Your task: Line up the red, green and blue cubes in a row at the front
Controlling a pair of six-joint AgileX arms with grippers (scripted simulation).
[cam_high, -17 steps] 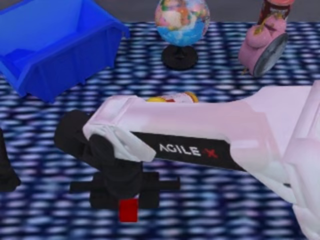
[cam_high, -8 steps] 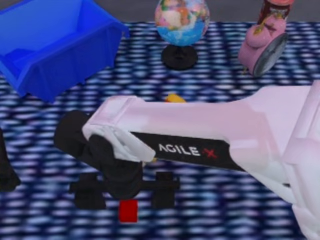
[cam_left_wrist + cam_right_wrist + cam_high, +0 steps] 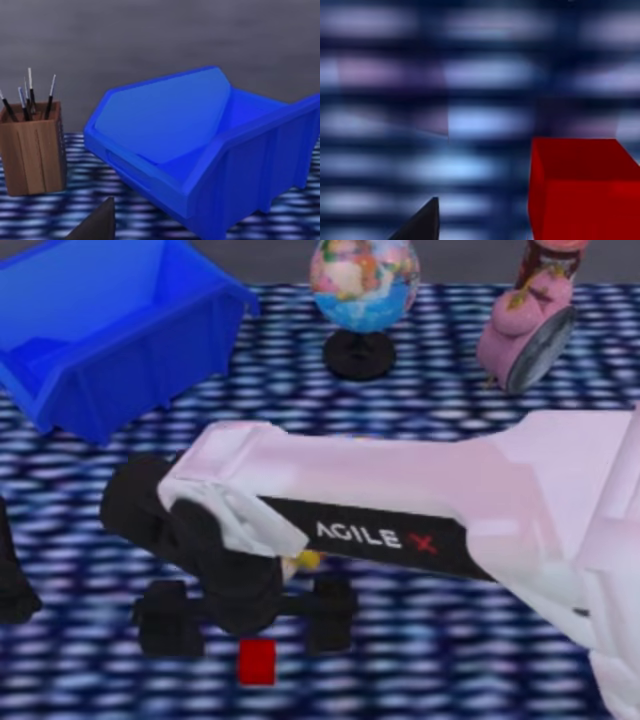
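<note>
So the right tool (image 3: 245, 615) has spread wide near the red cube (image 3: 257, 662), which sits at the counter's front.

The bin (image 3: 240, 165) looks like smooth, glossy blue plastic. The pen holder (image 3: 31, 150) shows matt wood grain. The red cube (image 3: 585, 190) is plain and smooth. A patterned, cloth-like cover lies over the bench (image 3: 480, 660).

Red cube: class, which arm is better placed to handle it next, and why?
Right. Its open claw hangs right by the red cube, while the left arm sits at the table's left edge.
</note>
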